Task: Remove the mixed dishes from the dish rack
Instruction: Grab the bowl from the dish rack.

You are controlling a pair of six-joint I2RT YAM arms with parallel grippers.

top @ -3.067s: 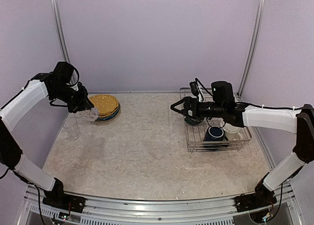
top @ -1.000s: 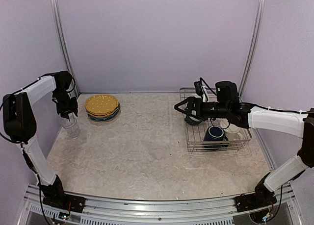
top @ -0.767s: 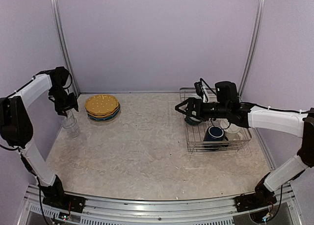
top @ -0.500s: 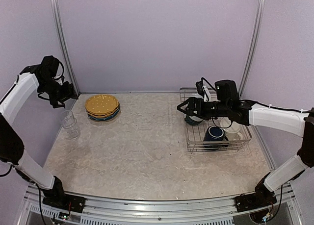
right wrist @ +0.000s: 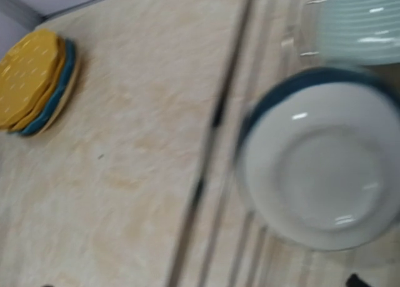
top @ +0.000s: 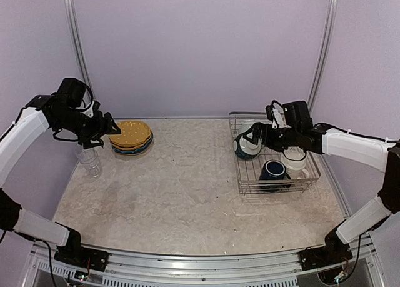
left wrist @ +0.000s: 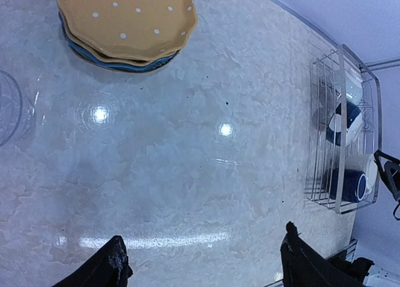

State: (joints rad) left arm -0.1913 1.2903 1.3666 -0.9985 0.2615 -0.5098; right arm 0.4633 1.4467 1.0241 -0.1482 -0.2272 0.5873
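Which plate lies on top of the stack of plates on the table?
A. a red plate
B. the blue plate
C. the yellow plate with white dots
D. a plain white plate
C: the yellow plate with white dots covers the whole stack, and only the edge of the blue plate shows below it, close to the table.

I run two arms of the same build: the left arm (top: 22, 134) and right arm (top: 353, 148) wear long white shells, with black housings at each joint and black blocks for bases (top: 81, 257). Thin black cables (top: 273, 105) loop over the right wrist. The left gripper (left wrist: 203, 232) has matte black fingers (left wrist: 112, 267).
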